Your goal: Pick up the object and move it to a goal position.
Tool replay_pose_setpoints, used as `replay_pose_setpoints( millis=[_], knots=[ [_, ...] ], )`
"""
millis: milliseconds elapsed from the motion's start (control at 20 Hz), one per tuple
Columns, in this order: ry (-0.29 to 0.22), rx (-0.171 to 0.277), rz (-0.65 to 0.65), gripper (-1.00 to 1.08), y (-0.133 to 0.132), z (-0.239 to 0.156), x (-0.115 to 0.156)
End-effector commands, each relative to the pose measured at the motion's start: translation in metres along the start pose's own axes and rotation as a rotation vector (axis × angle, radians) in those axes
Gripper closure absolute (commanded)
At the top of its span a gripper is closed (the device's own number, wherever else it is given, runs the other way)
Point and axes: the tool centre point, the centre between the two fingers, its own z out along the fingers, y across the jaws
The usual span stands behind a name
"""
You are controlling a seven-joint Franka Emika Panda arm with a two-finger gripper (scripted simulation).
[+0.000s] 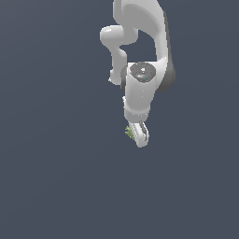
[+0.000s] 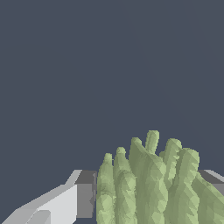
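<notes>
The object (image 2: 148,183) is an olive-green lump with tall ridges, filling the space between my two fingers in the wrist view. One grey pad (image 2: 85,194) presses its side and the other pad (image 2: 214,179) shows at the opposite side. In the exterior view the white arm reaches down from above, and my gripper (image 1: 138,135) is shut on the object (image 1: 128,132), of which only a small green edge peeks out on the exterior view's left of the fingers.
A plain dark grey-blue surface (image 1: 56,177) lies all around. No other objects or goal marker show in either view.
</notes>
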Motion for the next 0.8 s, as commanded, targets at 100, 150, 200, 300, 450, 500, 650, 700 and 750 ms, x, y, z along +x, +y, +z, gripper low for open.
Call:
replay_pose_setpoints(
  millis=[100, 150, 200, 300, 450, 500, 650, 700, 750],
  knots=[
    [0.001, 0.000, 0.000, 1.08, 0.004, -0.051, -0.025],
    [0.001, 0.000, 0.001, 1.08, 0.005, -0.062, -0.031],
    [0.001, 0.000, 0.001, 1.08, 0.006, -0.074, -0.036],
    [0.002, 0.000, 0.001, 1.08, 0.007, -0.096, -0.047],
    [0.003, 0.000, 0.001, 1.08, 0.009, -0.130, -0.064],
    [0.003, 0.000, 0.001, 1.08, 0.010, -0.142, -0.070],
    [0.004, 0.000, 0.002, 1.08, 0.012, -0.175, -0.086],
    [0.004, 0.000, 0.002, 1.08, 0.012, -0.186, -0.092],
    [0.004, 0.000, 0.002, 1.08, 0.013, -0.197, -0.097]
  ],
)
